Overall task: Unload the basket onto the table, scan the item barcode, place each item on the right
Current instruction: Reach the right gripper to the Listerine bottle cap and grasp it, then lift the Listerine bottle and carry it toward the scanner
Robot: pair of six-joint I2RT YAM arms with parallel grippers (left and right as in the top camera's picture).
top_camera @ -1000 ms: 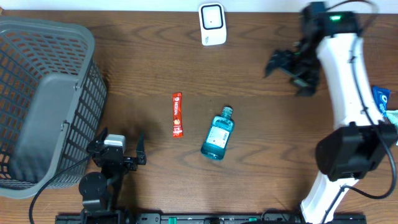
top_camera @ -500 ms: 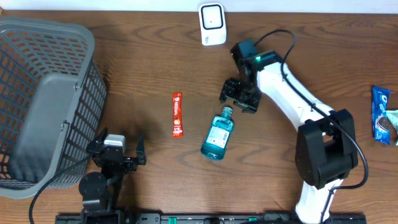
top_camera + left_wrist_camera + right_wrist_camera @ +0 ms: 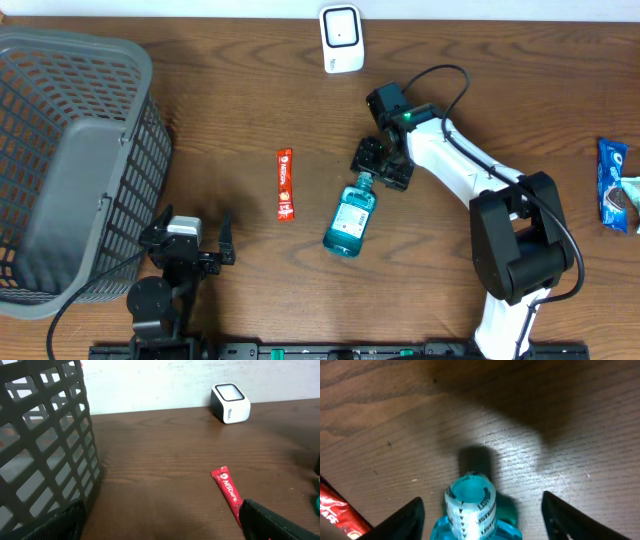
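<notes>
Swung in from the far right, the right hand (image 3: 380, 166) now hangs over the bottle (image 3: 350, 222), fingers spread either side of its cap (image 3: 470, 502), not touching. I see the bottle lying mid-worktop (image 3: 250, 110), cap toward that hand. Left hand (image 3: 188, 236) rests released by the basket (image 3: 150, 160).

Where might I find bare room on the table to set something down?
Bare wood lies between the basket and the red sachet, and between the right arm and the snack packet. Crowded around the blue bottle, whose cap the right hand straddles.
</notes>
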